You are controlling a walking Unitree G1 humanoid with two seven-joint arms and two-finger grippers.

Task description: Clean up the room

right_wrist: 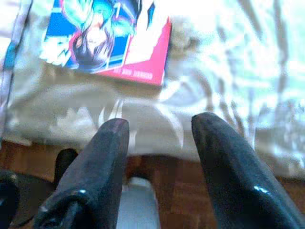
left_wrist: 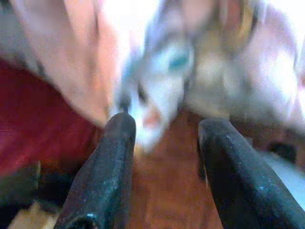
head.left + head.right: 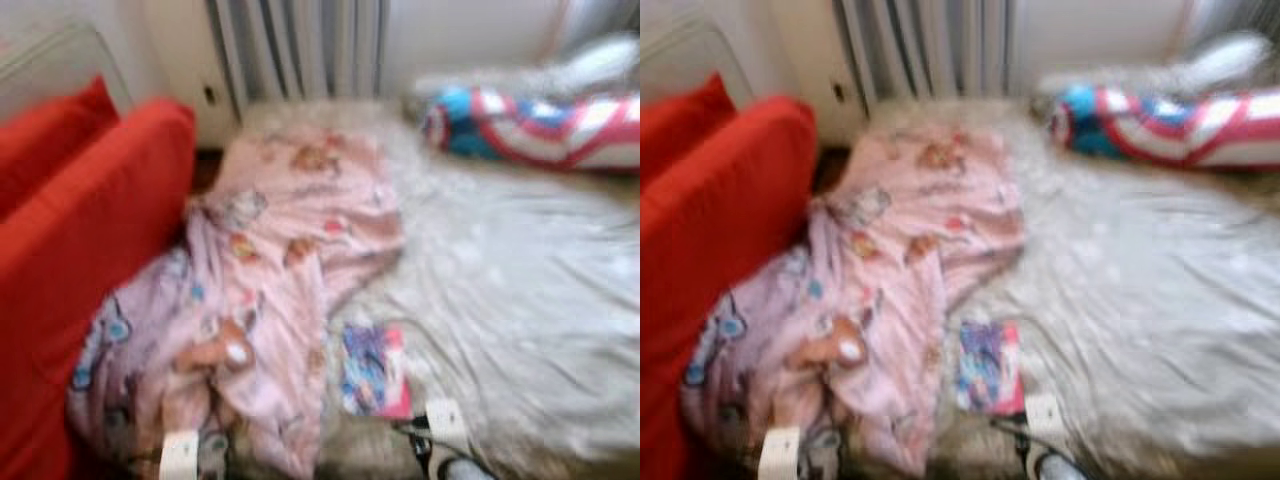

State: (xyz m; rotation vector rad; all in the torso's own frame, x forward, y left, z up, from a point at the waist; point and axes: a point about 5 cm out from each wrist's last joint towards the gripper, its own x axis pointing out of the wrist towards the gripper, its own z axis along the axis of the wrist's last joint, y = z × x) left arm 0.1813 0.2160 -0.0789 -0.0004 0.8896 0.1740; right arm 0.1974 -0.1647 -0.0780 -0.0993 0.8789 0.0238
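Observation:
A crumpled pink blanket with cartoon prints lies over the left side of a bed with a pale grey sheet, and hangs off the near edge. A colourful book with a pink edge lies on the sheet near the front edge. My left gripper is open, low in front of the hanging blanket. My right gripper is open just short of the bed's edge, below the book. Both wrists show at the bottom edge of the eye views, left and right.
A red sofa or cushion stands close on the left of the bed. A blue, red and white patterned pillow lies at the bed's far right. A grey curtain hangs against the back wall. Wooden floor shows below the bed edge.

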